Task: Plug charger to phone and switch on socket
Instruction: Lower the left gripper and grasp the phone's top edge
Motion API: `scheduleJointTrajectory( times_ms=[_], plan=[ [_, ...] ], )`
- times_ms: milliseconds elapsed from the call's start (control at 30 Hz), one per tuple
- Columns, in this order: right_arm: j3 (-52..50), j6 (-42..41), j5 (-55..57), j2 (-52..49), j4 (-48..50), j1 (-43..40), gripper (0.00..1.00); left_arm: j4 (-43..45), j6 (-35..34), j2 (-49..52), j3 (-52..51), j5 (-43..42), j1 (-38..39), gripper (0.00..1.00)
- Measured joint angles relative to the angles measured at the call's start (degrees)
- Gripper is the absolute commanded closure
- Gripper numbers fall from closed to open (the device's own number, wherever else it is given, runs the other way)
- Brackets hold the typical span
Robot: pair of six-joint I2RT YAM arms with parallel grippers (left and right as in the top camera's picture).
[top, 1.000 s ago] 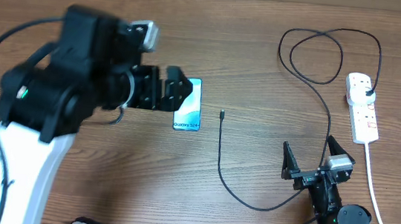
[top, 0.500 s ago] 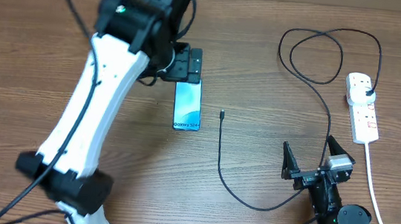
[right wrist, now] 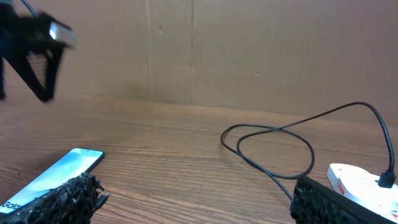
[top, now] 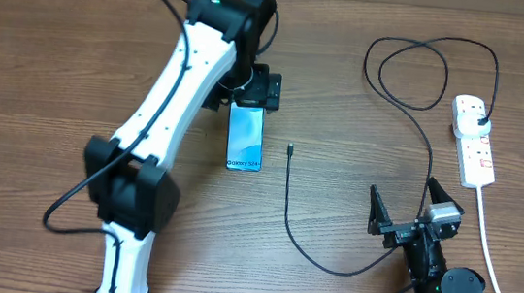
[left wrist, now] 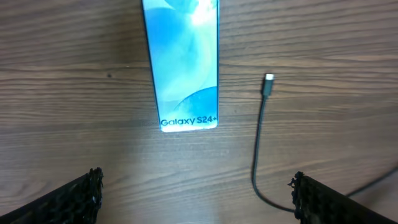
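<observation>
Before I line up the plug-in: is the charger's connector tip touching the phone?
Apart. The left wrist view shows bare wood between the connector tip and the phone.

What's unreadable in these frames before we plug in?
- Phone far end: overhead, hidden at the left hand; left wrist, cut by top edge.
- Phone port: not shown in any view.
- Socket switch position: overhead, too small; right wrist, blocked by a finger of the right hand and the frame edge.

Lit phone lying flat, charger alongside, plugged into socket
</observation>
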State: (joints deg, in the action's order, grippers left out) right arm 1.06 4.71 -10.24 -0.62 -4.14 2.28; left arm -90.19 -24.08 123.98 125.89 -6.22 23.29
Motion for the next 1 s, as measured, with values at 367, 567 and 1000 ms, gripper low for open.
scheduleJointTrajectory(
  times_ms=[367, 567, 1000],
  plan=[
    [0.0, 0.0, 0.0, 0.0, 0.0, 0.0, 0.00, 1.7, -3.6, 6.2, 0.0, 0.5, 1.6, 0.00],
    [0.0, 0.0, 0.0, 0.0, 0.0, 0.0, 0.00, 1.4, -6.1, 6.1, -0.1, 2.5, 2.8, 0.01],
    [0.0, 0.0, 0.0, 0.0, 0.0, 0.0, 0.00, 8.8, -7.4, 5.7, -4.5, 3.7, 3.2, 0.00]
  ],
)
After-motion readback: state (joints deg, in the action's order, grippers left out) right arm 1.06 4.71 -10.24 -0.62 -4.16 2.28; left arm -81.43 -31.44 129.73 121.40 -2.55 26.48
